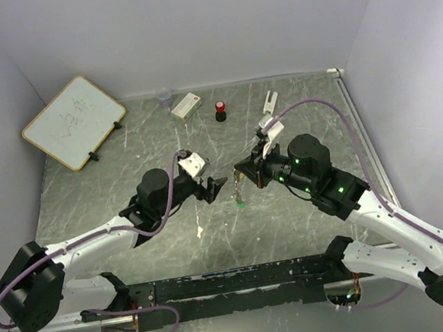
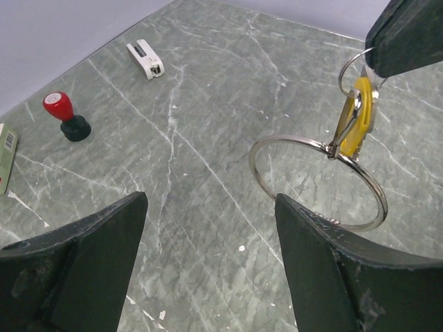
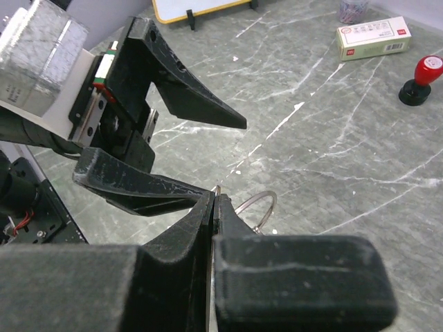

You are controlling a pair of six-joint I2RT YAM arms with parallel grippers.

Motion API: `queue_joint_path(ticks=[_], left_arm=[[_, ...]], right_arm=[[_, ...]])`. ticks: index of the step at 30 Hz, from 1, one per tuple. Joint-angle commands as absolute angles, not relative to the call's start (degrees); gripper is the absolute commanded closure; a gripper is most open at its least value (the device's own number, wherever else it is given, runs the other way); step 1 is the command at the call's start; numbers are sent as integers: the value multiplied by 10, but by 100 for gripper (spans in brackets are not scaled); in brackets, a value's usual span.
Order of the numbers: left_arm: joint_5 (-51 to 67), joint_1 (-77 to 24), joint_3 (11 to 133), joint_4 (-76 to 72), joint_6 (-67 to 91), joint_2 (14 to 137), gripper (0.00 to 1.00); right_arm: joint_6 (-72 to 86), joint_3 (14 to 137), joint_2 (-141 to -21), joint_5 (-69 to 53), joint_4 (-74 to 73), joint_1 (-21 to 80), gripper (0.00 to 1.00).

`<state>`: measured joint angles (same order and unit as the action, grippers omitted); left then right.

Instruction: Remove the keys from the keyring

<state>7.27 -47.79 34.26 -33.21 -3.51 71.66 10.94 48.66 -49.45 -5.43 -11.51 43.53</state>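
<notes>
Above the middle of the grey-green marbled tabletop [image 1: 121,173], we keep the right claw [image 3: 215,199] fully closed. It pinches the little wire loop on the small yellow-headed key [image 2: 361,114], so the whole bunch hangs in the air. From that key dangles the thin silvery wire keyring [image 2: 291,137], tilted and clear of the table. In the overhead view a tiny green-headed key [image 1: 240,205] hangs lowest. We judge this hold is meant to present the ring to the other arm. Our left claw [image 2: 211,200] stands wide open with nothing in it. The ring hangs just ahead of its black fingers, nearer one of them, and appears not to touch either. Next we would expect to close on the wire and steady it, so a key can be worked along the coil. The hanging ring may swing or twist on contact.
</notes>
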Motion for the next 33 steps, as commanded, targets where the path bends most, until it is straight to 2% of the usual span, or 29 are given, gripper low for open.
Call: queue_joint_path(ticks=[1,18,27,33], left_arm=[[76,-487,366,-374,-47,727,14],[145,-498,331,-456,-33,723,14],[195,-498,331,-489,-9,751,20],[218,-500,313,-502,-9,744,19]], right_arm=[[115,500,-484,-71,-101,440,100],[128,498,-488,-120,-74,441,100],[141,493,-480,-137,-59,442,100],[142,493,-479,-135,-56,442,100]])
